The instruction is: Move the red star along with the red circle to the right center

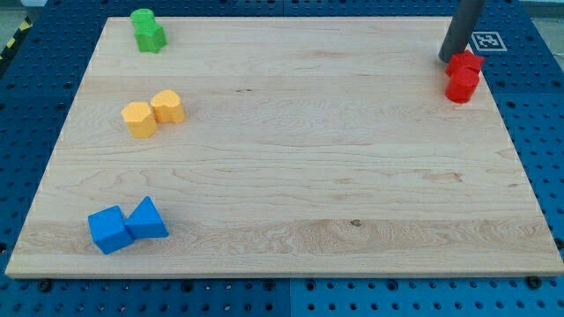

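The red star (pixel 467 62) and the red circle (pixel 461 87) sit touching each other near the view's top right corner of the wooden board (pixel 291 158), star above, circle just below it. My dark rod comes down from the view's top edge. My tip (pixel 448 58) rests on the board right at the star's upper left side, touching or almost touching it.
Two green blocks (pixel 148 30) sit together at the view's top left. Two yellow blocks (pixel 152 113) sit at the left centre. A blue cube (pixel 109 229) and a blue triangle (pixel 147 219) sit at the bottom left. A black-and-white marker tag (pixel 487 40) lies off the board's top right corner.
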